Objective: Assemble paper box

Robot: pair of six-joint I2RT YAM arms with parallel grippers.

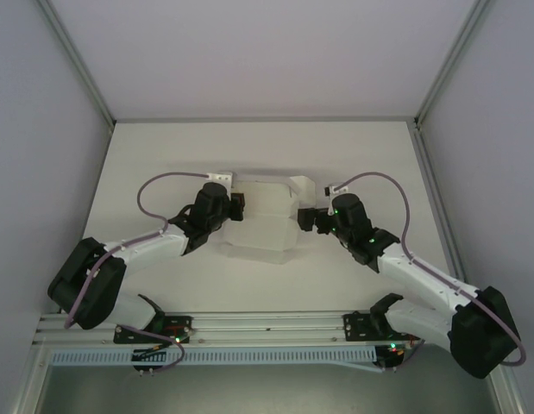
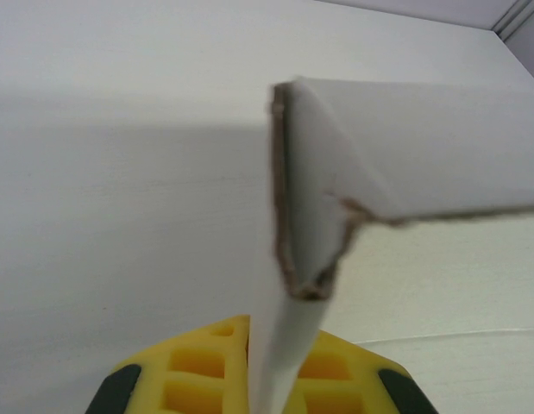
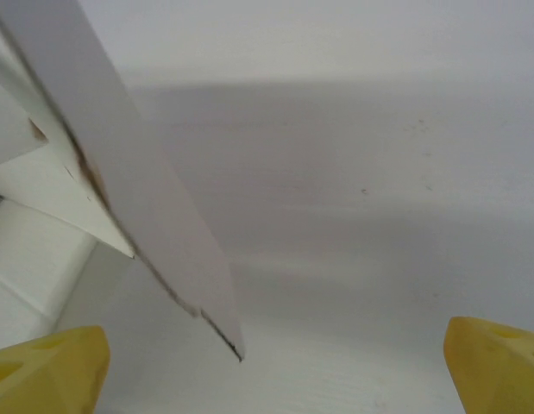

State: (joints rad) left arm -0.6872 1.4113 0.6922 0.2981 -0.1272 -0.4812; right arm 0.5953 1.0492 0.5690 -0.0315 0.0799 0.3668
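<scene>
The off-white paper box (image 1: pixel 262 226) lies partly folded on the white table between the two arms. My left gripper (image 1: pixel 240 207) is at its left edge. In the left wrist view the yellow fingers (image 2: pixel 202 371) are shut on a thin wall of the paper box (image 2: pixel 310 216), which rises between them with brown torn-looking edges. My right gripper (image 1: pixel 304 221) sits at the box's right side. Its yellow fingertips (image 3: pixel 42 371) stand wide apart and open. A flap of the paper box (image 3: pixel 137 198) slants down between them, unclamped.
The white table (image 1: pixel 163 155) is walled by pale panels at the back and both sides, with aluminium posts (image 1: pixel 77 60) at the corners. A rail with cable duct (image 1: pixel 267 345) runs along the near edge by the arm bases.
</scene>
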